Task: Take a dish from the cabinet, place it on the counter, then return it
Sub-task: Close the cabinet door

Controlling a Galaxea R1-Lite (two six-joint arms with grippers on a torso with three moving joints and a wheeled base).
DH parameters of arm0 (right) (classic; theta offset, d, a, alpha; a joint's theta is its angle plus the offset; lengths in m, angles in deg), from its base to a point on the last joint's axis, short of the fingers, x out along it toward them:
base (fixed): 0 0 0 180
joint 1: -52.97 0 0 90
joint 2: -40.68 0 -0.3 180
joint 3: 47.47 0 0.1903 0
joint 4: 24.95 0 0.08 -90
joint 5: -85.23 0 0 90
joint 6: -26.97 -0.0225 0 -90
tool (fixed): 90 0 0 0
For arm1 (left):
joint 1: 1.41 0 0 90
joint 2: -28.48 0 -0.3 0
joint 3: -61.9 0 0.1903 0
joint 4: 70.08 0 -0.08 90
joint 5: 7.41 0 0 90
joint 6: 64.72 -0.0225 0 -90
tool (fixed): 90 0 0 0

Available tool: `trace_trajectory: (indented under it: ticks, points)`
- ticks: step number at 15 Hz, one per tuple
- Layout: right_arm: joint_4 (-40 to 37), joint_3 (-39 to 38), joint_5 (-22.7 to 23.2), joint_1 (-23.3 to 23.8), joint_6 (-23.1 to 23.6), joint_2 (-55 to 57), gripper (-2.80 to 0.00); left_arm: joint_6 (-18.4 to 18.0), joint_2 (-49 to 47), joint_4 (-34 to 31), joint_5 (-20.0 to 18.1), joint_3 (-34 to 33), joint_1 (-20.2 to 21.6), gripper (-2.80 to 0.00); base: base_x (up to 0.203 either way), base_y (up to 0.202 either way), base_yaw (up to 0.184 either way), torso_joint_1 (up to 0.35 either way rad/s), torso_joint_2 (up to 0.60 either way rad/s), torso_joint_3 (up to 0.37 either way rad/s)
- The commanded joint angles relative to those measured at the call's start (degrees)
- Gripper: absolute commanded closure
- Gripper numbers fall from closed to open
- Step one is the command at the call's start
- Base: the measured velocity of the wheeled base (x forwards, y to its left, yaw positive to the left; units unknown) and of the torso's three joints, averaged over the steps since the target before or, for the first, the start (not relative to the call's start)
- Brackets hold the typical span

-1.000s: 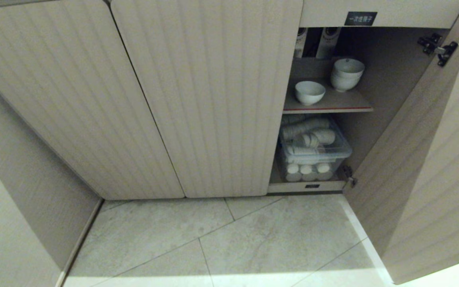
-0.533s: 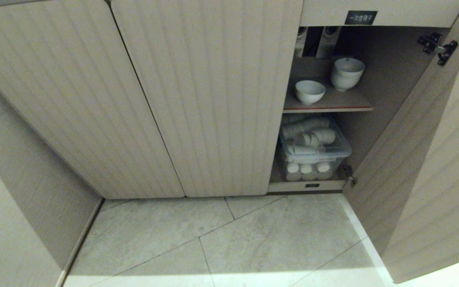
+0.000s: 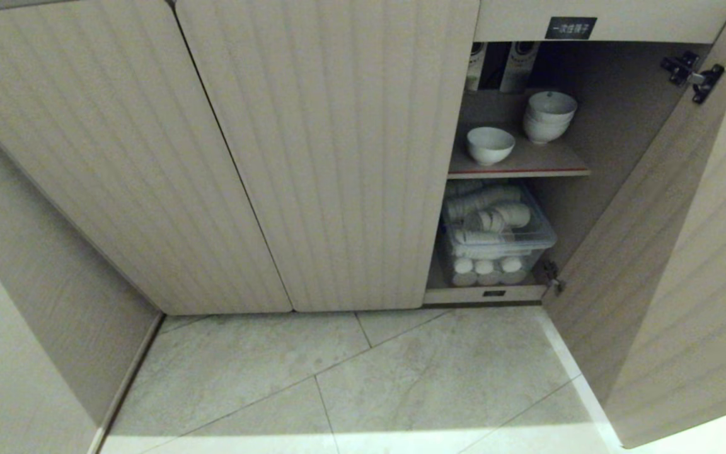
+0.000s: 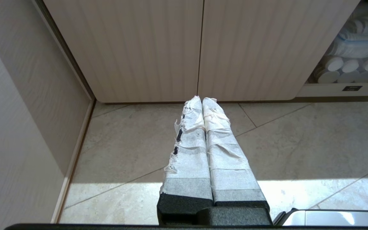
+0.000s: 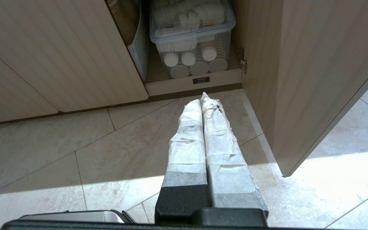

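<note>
The dish, a small white footed bowl, stands alone at the front left of the cabinet's grey-brown shelf, behind the open right door. The counter is out of view. Neither arm shows in the head view. My left gripper hangs shut and empty over the floor tiles before the closed ribbed doors. My right gripper is shut and empty too, low over the floor in front of the open compartment's bottom edge.
A stack of white bowls sits at the shelf's back right. Below it a clear lidded bin holds paper cups, also seen as the bin beside a white slatted basket. The open door stands just right of my right gripper.
The whole head view has shifted very slightly; the shelf and bowls sit a touch higher in the picture. Nothing in the cabinet has moved.
</note>
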Motion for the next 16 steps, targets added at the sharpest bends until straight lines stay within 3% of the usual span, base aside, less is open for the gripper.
trace_trajectory:
  ticks: [1, 10, 16]
  points:
    - [0.0, 0.0, 0.0, 0.0, 0.0, 0.1, 0.0, 0.0, 0.0, 0.0, 0.0, 0.0, 0.0, 0.0, 0.0, 0.0, 0.0, 0.0, 0.0, 0.0]
    - [0.0, 0.0, 0.0, 0.0, 0.0, 0.1, 0.0, 0.0, 0.0, 0.0, 0.0, 0.0, 0.0, 0.0, 0.0, 0.0, 0.0, 0.0, 0.0, 0.0]
    - [0.0, 0.0, 0.0, 0.0, 0.0, 0.1, 0.0, 0.0, 0.0, 0.0, 0.0, 0.0, 0.0, 0.0, 0.001, -0.167, 0.001, 0.0, 0.0, 0.005]
